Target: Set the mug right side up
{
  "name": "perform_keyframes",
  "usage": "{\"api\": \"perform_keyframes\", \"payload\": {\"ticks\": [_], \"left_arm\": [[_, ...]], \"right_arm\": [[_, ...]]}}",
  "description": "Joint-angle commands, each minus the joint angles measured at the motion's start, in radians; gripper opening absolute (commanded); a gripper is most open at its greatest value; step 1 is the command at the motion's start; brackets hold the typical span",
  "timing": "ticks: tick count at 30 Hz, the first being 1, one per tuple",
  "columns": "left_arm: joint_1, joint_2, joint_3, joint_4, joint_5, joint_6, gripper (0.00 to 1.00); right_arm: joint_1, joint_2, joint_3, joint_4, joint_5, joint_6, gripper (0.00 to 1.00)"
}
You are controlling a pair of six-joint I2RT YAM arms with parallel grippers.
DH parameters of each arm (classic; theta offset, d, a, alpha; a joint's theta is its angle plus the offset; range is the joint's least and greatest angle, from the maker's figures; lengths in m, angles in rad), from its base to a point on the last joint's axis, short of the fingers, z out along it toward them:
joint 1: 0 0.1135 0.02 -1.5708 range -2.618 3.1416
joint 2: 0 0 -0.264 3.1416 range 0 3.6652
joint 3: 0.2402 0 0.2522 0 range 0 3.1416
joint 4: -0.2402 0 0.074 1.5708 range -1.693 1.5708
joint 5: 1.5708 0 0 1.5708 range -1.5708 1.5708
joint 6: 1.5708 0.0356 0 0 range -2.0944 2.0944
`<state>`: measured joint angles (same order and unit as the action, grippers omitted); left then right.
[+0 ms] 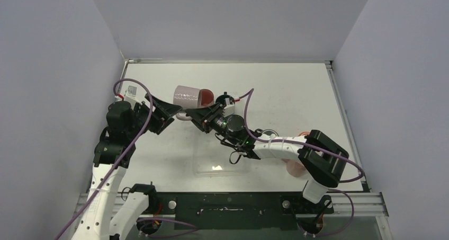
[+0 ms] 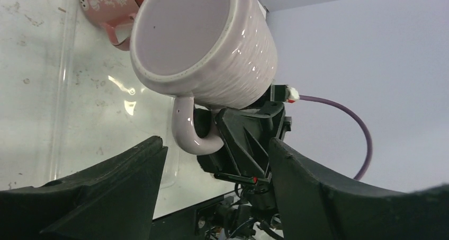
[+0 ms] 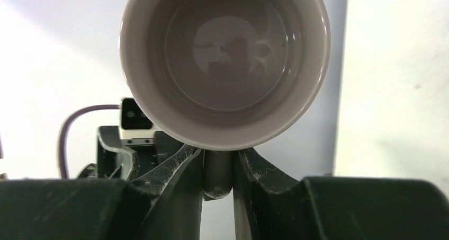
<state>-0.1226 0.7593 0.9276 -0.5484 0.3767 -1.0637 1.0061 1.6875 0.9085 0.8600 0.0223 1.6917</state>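
At the left of the table, my left claw stands spread wide and holds nothing. The mug sits just off its tips at 1 o'clock in the top view. Its body lies sideways, with the base toward 9 o'clock and the mouth toward 3.

Through my left wrist camera, my left claw shows as two dark fingers parted at the bottom edge. The mug hangs beyond them at 12 o'clock with its flat base turned to me. Its handle hooks down at 6 o'clock.

Further right, my right claw reaches in from 5 o'clock and meets the mug's underside. My right wrist camera shows what the top view hides. There my right claw is pinched on the handle, one finger on each side. The mug fills 12 o'clock with its mouth facing me. Inside it I see glossy lilac wall and a pale reflection on the bottom.

A pink mug with a red inside lies at the mug's 3 o'clock in the top view. I cannot tell whether the two touch. Only my left wrist camera shows the white pattern on this pink mug. There it lies on the table at 11 o'clock.
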Motion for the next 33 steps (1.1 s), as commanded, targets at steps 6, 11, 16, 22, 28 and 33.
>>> {"api": "perform_keyframes", "payload": {"ticks": [6, 11, 16, 22, 28, 33], "left_arm": [[0.001, -0.033, 0.072, -0.205, -0.159, 0.180, 0.86], [0.003, -0.022, 0.101, -0.234, -0.214, 0.236, 0.97], [0.005, 0.008, 0.116, -0.250, -0.233, 0.262, 0.97], [0.007, 0.023, 0.094, -0.234, -0.236, 0.261, 0.97], [0.008, 0.033, 0.081, -0.231, -0.246, 0.264, 0.97], [0.009, 0.033, 0.069, -0.235, -0.250, 0.254, 0.97]], "right_arm": [[-0.058, -0.275, -0.018, -0.079, 0.010, -0.476, 0.05], [-0.128, -0.385, -0.092, -0.180, -0.042, -0.598, 0.05], [-0.183, -0.511, -0.170, -0.316, -0.110, -0.706, 0.05], [-0.195, -0.604, -0.160, -0.641, -0.101, -0.894, 0.05], [-0.204, -0.604, -0.161, -0.849, -0.107, -0.983, 0.05], [-0.211, -0.554, -0.169, -0.897, -0.089, -1.001, 0.05]]}}
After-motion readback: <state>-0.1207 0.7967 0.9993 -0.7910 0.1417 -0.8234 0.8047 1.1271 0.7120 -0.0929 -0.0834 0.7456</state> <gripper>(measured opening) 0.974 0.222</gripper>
